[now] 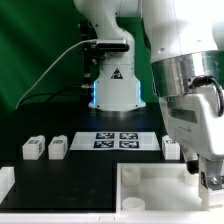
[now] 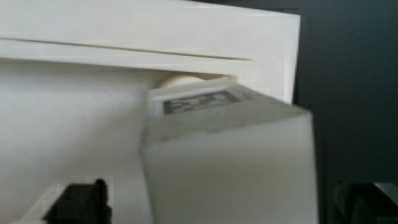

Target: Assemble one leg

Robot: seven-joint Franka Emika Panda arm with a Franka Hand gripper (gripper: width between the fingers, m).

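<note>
In the wrist view a white leg [image 2: 222, 150] with a black-and-white tag on its face stands between my fingers. Its far end, with a pale round tip [image 2: 178, 82], meets a corner of the large white tray-like piece [image 2: 107, 60]. My gripper [image 2: 222, 205] straddles the leg. The dark fingertips [image 2: 80, 202] show a narrow gap on each side of the leg, so the jaws look open. In the exterior view the gripper [image 1: 208, 180] hangs low over the right part of the tray-like piece [image 1: 150, 180]. There the leg is partly hidden by the hand.
Two more legs [image 1: 32, 148] [image 1: 57, 148] lie at the exterior view's left and another leg [image 1: 172, 147] lies right of the marker board [image 1: 118, 140]. A white part [image 1: 5, 182] sits at the left edge. The robot base [image 1: 113, 85] stands behind.
</note>
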